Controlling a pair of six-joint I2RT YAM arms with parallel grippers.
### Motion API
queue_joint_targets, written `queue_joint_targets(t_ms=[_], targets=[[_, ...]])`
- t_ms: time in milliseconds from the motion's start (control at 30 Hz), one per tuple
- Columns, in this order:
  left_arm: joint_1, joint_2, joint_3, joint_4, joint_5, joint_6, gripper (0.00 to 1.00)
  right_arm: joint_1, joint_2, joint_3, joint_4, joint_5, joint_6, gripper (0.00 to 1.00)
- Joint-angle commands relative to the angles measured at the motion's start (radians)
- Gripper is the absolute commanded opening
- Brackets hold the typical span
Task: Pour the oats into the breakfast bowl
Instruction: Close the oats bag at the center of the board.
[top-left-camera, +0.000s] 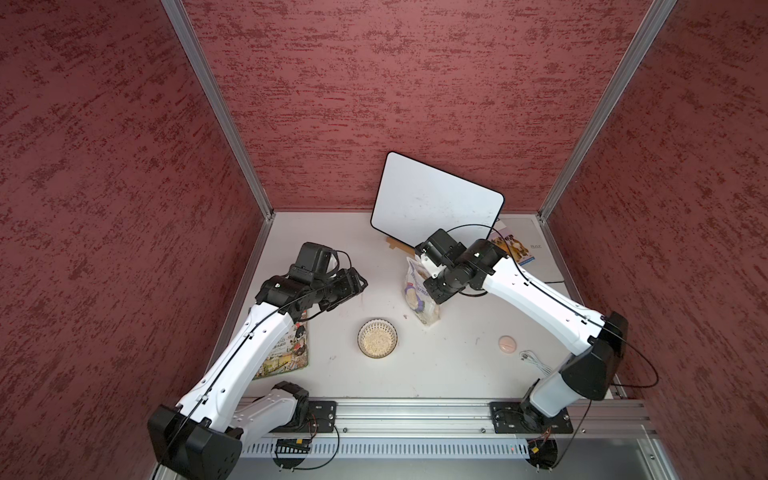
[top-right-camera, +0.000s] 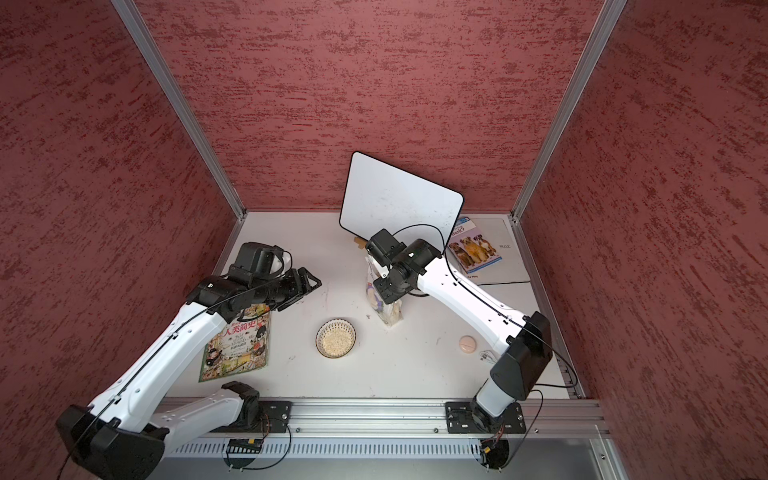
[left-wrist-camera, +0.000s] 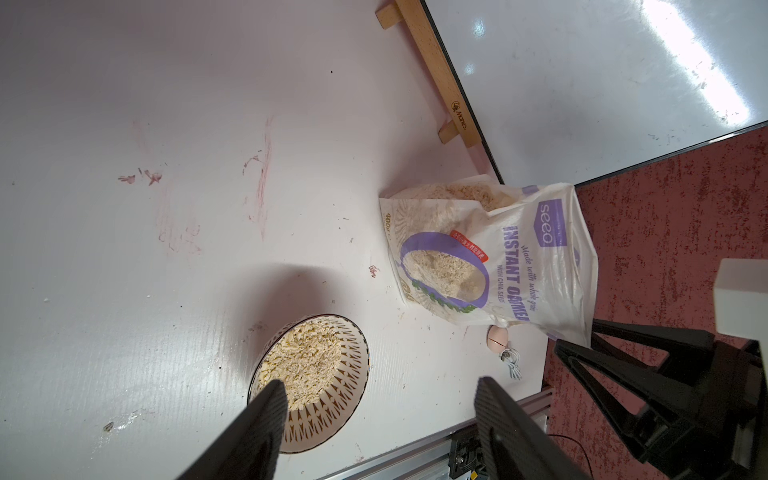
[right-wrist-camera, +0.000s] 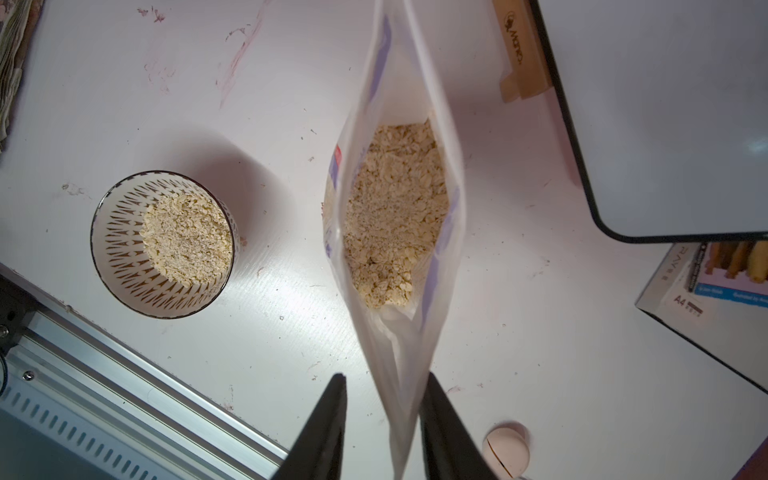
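**Fingers bracket oat pouch beside a part-filled bowl**

The right fingers (right-wrist-camera: 332, 411) stand on either side of the top edge of the pouch (right-wrist-camera: 395, 345). One touches the film and the other shows a sliver of tabletop (right-wrist-camera: 540, 332) between, so they are parted and not pinching. Just beyond the fingertips the pouch stands upright and gapes open, with oats (right-wrist-camera: 395, 216) heaped in its bottom. Off to one side of those fingers, near the pouch but apart from it, sits the bowl (right-wrist-camera: 120, 257), a mound of flakes inside. The left fingers (left-wrist-camera: 266, 419) are spread wide on nothing and point toward bowl and pouch from well back.

The step in hand looks like taking hold of the pouch. The next move calls for a firm pinch on thin, slippery film, a lift, then a tilt that brings the mouth over the bowl without spilling.

Farther off, a whiteboard (top-left-camera: 436, 199) leans on a wooden stand. In both top views the right wrist covers the pouch's top, hiding the grip. A magazine (top-right-camera: 237, 345) lies partly under the left arm.
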Motion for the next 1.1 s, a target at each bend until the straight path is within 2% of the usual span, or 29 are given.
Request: queue_joint_targets(t_ms=[0, 100, 267, 367, 400, 633, 667, 700, 767, 867, 1067], targets=[[-0.005, -0.007, 0.015, -0.006, 0.004, 0.014, 0.74, -0.006, 0.007, 0.029, 0.015, -0.016, -0.012, 0.25], [-0.007, -0.009, 0.012, -0.008, 0.005, 0.013, 0.75, -0.007, 0.020, 0.027, 0.011, 0.001, -0.018, 0.20], [-0.008, -0.009, 0.013, -0.006, 0.005, 0.013, 0.75, -0.007, 0.036, 0.031, 0.019, 0.020, -0.035, 0.18], [-0.007, -0.012, 0.014, -0.008, 0.005, 0.013, 0.75, -0.007, 0.050, 0.042, 0.017, 0.026, -0.042, 0.02], [-0.010, -0.013, 0.013, -0.007, 0.005, 0.013, 0.75, -0.007, 0.053, 0.047, 0.015, 0.027, -0.045, 0.00], [-0.011, -0.011, 0.012, -0.006, 0.005, 0.014, 0.74, -0.007, 0.027, 0.065, -0.001, 0.024, -0.043, 0.00], [-0.011, -0.011, 0.013, -0.003, 0.005, 0.013, 0.74, -0.007, 0.027, 0.070, -0.005, 0.021, -0.040, 0.14], [-0.013, -0.009, 0.013, -0.003, 0.005, 0.014, 0.74, -0.007, 0.027, 0.073, -0.005, 0.016, -0.039, 0.23], [-0.015, -0.005, 0.014, 0.001, 0.005, 0.015, 0.75, -0.007, 0.030, 0.075, 0.010, 0.010, -0.039, 0.31], [-0.020, 0.002, 0.017, 0.007, 0.007, 0.014, 0.74, -0.008, 0.060, 0.097, 0.015, 0.010, -0.044, 0.34], [-0.032, 0.017, 0.021, 0.015, 0.007, 0.012, 0.74, -0.010, 0.111, 0.120, 0.025, 0.006, -0.061, 0.26]])
